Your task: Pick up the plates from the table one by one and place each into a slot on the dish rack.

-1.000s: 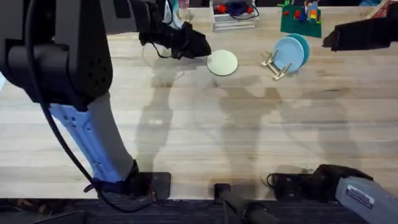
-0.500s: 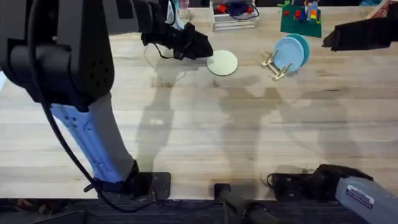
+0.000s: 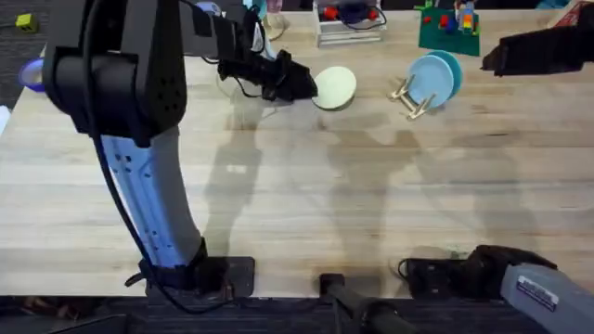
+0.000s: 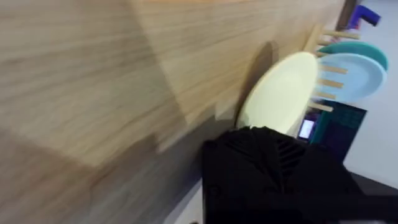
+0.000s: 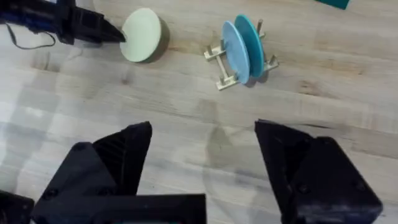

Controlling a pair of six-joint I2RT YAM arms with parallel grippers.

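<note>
One pale yellow plate is clenched at its rim by our left pincer, tilted up near the desk's far edge; our right pincer hangs released. Next, we carry it to a free slot in the dish rack.

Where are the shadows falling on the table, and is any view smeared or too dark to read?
Overhead: soft arm shadows lie across the table. Left wrist: the wood is streaked with blur, though the yellow plate reads fine. Right wrist: the yellow plate casts a dark shadow on its side toward the rack; the right gripper sits dark.

White label on right arm base, print seemingly unreadable.
</note>
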